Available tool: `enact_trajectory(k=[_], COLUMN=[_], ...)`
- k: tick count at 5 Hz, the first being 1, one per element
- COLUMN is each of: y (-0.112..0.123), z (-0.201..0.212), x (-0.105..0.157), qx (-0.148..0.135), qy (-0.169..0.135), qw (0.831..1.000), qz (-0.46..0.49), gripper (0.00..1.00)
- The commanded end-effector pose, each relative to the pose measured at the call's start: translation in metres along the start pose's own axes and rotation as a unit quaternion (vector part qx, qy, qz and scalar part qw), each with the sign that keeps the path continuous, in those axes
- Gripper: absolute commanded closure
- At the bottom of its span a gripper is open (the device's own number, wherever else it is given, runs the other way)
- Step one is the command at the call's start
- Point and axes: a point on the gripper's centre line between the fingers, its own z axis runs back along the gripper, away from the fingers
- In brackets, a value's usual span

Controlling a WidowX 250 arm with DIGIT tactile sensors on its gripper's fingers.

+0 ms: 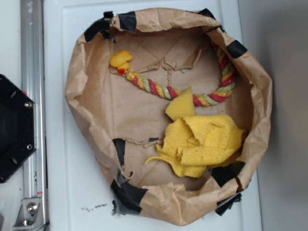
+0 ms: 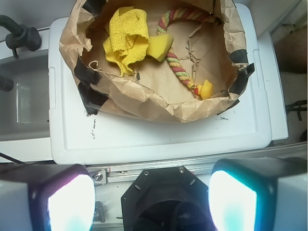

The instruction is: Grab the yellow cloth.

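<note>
Inside the paper bag (image 1: 86, 96), near its rim, the yellow cloth (image 1: 202, 142) is lying crumpled, touching the sponge (image 1: 179, 108); the gripper (image 2: 143, 201) is hanging wide open, well apart.

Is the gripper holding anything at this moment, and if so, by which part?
Nothing is held. The gripper is open and empty, far from the paper bag; the yellow cloth lies untouched inside it.

Paper bag (image 1: 86, 91) opened flat-bottomed on lid of bin (image 1: 62, 192), cloth (image 1: 202, 142) inside near bag wall, sponge wedge (image 1: 179, 107) touching cloth, rope (image 1: 159, 89) running from wedge to duck (image 1: 120, 60), gripper (image 2: 144, 204) well apart from bag.
</note>
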Motion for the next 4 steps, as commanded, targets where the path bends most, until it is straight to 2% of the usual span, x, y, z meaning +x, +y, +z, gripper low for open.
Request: enact_trajectory(k=[1,2,3,4], y=[0.000,0.016,0.014,0.007], z=[0.000,-0.024,-0.038,-0.067], x=[0.000,0.048,0.086,0.125], qx=[0.000,-0.033,-0.046,-0.039], qy=[0.000,-0.069,-0.063,-0.087], qw=[1.000,0.997,0.997,0.994], qz=[0.000,-0.009,-0.031,-0.045], gripper=[0.00,0.00,0.00,0.00])
